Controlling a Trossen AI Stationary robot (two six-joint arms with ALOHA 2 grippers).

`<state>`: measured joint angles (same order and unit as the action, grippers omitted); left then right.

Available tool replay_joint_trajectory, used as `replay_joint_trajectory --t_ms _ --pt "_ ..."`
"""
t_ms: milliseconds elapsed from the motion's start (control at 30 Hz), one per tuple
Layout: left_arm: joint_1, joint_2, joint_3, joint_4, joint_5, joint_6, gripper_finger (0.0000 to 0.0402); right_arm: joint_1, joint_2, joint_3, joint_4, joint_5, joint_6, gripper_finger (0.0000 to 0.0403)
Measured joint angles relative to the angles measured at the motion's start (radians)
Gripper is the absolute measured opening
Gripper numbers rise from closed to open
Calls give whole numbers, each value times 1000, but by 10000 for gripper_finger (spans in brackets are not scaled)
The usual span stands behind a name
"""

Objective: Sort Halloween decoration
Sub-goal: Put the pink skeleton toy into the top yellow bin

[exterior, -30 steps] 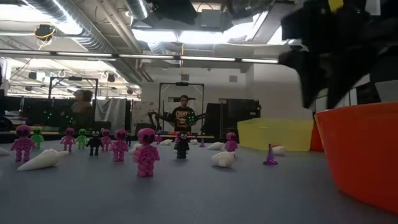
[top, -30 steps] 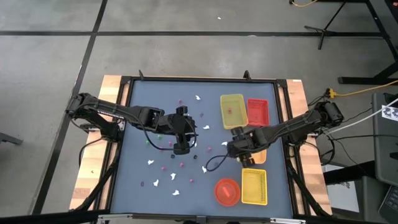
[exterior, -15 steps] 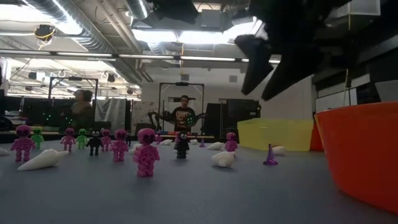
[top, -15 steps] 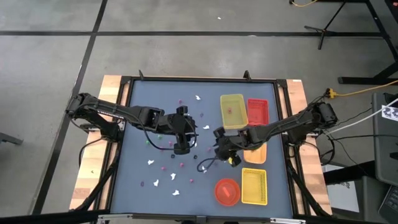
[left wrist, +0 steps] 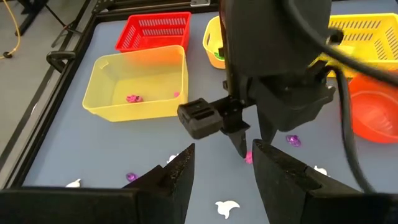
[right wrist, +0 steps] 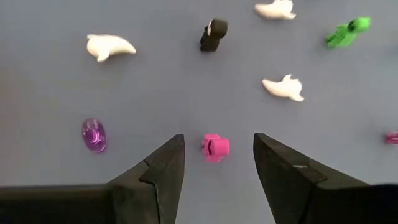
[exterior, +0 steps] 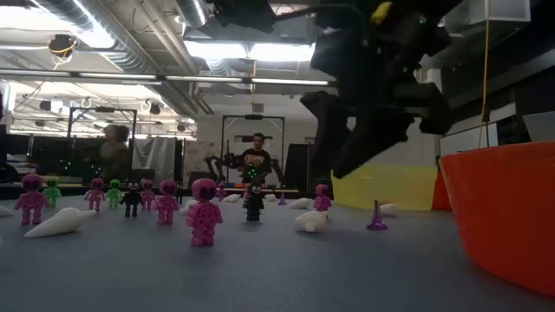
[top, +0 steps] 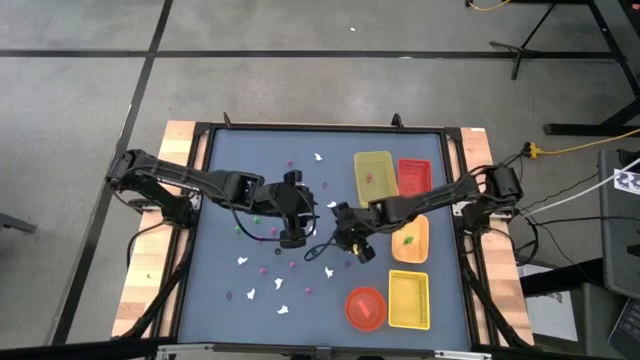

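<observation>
Swinging from trays toward bench (top: 230,170) centre, right gripper (right wrist: 215,163) now hovers over pink figure (right wrist: 215,147), fingers wide, empty; next pick likely. Left gripper (left wrist: 217,171) waits nearby, fingers wide.

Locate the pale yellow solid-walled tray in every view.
High view: pale yellow tray, right of centre, toward the picture's top.
Low view: at the back, right of centre.
Left wrist view: upper left.
Right wrist view: not in it.
Shared landmark: the red mesh tray next to it, seen in the high and left wrist views.
</observation>
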<state>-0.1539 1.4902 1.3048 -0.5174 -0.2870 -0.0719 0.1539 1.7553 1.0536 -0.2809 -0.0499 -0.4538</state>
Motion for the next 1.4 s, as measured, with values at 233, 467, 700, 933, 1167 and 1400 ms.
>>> replay_joint_trajectory --t_ms 233,467,700,933,1167,1400 --pt "0 0 0 2 0 0 145 0 15 0 18 13 0 189" --pt "0 0 0 6 0 -2 145 0 78 0 58 15 1 188" --pt "0 0 0 11 0 -4 145 0 91 0 73 16 2 188" --pt "0 0 0 11 0 -4 145 0 91 0 71 49 2 188" --pt "0 0 0 11 0 -4 145 0 91 0 70 48 2 157" --pt "0 0 0 11 0 -4 145 0 91 0 70 48 2 98"
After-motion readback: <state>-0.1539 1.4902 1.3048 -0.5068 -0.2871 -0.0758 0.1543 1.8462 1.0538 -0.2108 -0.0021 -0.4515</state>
